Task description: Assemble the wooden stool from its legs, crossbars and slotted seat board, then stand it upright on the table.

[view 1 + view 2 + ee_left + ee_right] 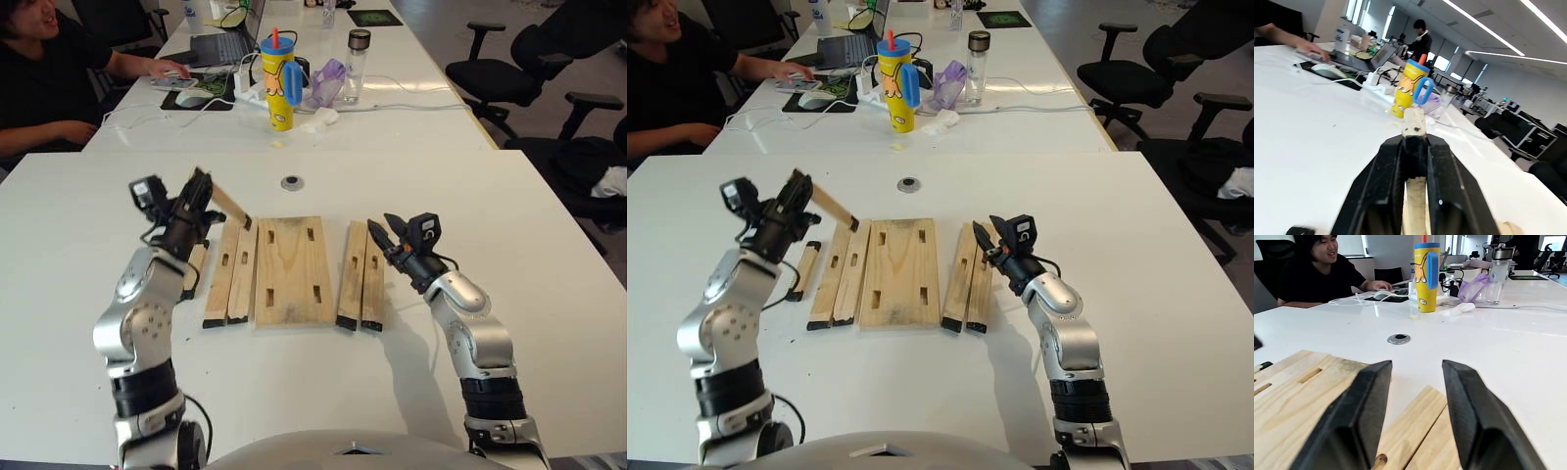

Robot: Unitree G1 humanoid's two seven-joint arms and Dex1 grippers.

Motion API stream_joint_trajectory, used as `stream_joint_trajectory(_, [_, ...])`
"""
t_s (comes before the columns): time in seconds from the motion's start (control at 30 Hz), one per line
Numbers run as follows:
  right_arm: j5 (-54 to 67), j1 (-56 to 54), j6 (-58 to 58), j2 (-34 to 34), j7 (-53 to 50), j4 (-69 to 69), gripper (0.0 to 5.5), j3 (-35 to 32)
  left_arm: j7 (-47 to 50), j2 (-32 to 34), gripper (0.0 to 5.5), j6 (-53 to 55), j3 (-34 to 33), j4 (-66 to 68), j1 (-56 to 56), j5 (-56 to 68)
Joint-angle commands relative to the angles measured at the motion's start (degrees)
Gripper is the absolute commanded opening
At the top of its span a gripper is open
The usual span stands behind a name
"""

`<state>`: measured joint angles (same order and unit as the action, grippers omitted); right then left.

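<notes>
Left eye view, parts listed largest first.

White table [519, 225]: work surface, parts laid flat in a row, probably for easy reach.

Seat board [291, 269]: one, centre of frame, four slots facing up.

Legs: four. Left leg pair [230, 279] just left of board, right leg pair [361, 279] just right.

Crossbars: two. Held crossbar [231, 207] pinched in left gripper [199, 188], slanting up at upper left of board, seemingly picked for fitting. Spare crossbar [804, 266] flat beside left arm.

Right gripper [385, 231]: fingers spread, empty, above right leg pair.
</notes>
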<state>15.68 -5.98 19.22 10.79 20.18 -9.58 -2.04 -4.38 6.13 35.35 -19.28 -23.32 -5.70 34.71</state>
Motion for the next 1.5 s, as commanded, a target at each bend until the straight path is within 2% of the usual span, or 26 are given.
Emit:
stream_joint_trajectory(0.03, [1.20, -1.90, 1.76, -0.86, -1.40, -0.28, 1.87, -0.83, -0.78, 0.07, 0.44, -1.41, 1.08, 1.63, 2.81, -1.10])
stream_joint_trajectory(0.63, [1.80, -4.17, 4.31, -0.91, -0.33, 0.53, 1.87, 1.07, -1.47, -0.66, 0.44, -8.49, 3.62, 9.78, 3.68, -5.32])
stream_joint_trajectory(0.97, [0.77, -3.50, 5.95, -0.71, -0.88, -1.14, 1.87, 2.73, 3.67, 2.85, 0.44, -9.57, 16.26, 8.83, 8.57, -23.35])
stream_joint_trajectory(1.17, [0.59, -3.18, 7.48, -0.53, -0.77, -2.58, 1.87, 4.00, 1.93, 3.88, 0.44, -17.01, 20.35, 12.03, 12.19, -29.49])
stream_joint_trajectory(1.5, [0.61, -3.63, 7.43, -0.26, -0.53, -1.77, 1.87, 4.39, 1.21, 2.96, 0.44, -23.94, 19.04, 12.70, 10.26, -29.87])
